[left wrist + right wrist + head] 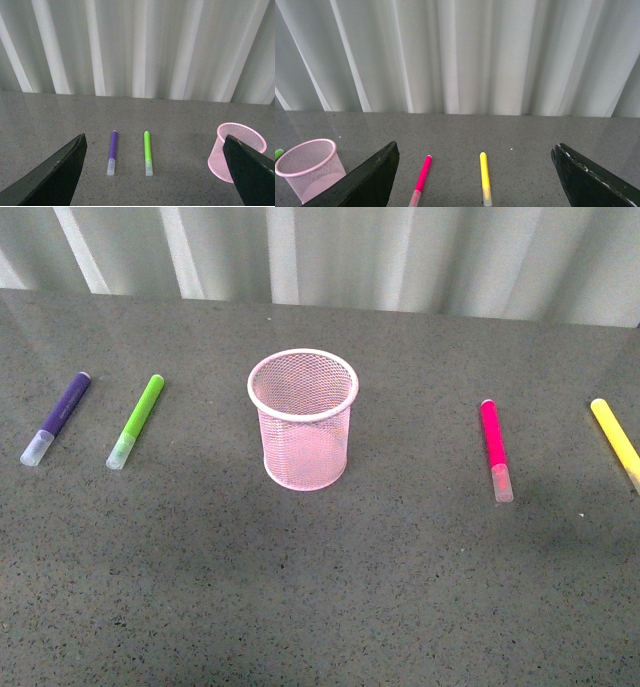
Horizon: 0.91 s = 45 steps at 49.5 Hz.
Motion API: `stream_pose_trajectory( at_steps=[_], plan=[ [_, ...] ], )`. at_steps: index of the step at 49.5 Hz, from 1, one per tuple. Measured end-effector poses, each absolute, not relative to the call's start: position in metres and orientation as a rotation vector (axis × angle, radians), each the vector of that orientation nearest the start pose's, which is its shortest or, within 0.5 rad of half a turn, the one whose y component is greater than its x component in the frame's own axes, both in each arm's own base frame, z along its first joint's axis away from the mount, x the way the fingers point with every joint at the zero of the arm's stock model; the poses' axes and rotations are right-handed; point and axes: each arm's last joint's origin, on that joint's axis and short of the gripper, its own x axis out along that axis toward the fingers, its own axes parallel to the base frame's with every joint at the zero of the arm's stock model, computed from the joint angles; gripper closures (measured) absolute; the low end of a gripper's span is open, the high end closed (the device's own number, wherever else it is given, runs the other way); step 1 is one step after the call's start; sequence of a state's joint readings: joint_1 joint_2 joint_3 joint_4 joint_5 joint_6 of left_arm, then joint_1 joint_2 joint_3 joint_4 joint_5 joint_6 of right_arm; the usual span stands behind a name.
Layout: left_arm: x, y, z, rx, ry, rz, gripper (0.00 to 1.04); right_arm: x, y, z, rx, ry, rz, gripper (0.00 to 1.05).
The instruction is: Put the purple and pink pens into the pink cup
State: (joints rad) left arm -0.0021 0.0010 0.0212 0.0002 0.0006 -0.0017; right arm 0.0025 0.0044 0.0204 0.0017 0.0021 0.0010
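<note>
- Holding nothing, my left gripper (154, 141) hangs above the table (320, 607) with its jaws spread wide; I judge the spread is meant to straddle a pen lying flat.
- Right gripper (475, 147): jaws likewise wide apart and empty, above its own side of the table.
- Purple pen (58, 418): lying flat at the far left, clear cap toward me, near the lime-green marker (136, 420) but not touching it. It lies on my left arm's side, so that arm seems the one to fetch it.
- Pink pen (494, 447): lying flat right of centre, cap toward me, with the yellow marker (617, 439) further right. I judge it within my right arm's reach.
- Pink cup (303, 422): upright in the middle between the two pairs, mouth up, apparently empty. Placed centrally, it should let either arm drop a pen in.
- Progress: neither pen is in the cup, and no grasp has been made.
- Hazard: each wanted pen has a similarly shaped neighbour, so I must pick by colour.
</note>
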Motion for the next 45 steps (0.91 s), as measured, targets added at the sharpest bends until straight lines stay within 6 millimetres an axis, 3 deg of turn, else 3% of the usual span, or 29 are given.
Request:
stream_pose_trajectory(
  at_steps=[37, 45],
  plan=[
    [0.096, 0.0, 0.171, -0.001, -0.02, -0.003, 0.07, 0.097, 0.0, 0.17, 0.001, -0.018, 0.0, 0.07],
    [0.109, 0.002, 0.167, -0.215, 0.231, 0.135, 0.07, 0.097, 0.0, 0.17, 0.001, -0.018, 0.0, 0.07]
  ],
)
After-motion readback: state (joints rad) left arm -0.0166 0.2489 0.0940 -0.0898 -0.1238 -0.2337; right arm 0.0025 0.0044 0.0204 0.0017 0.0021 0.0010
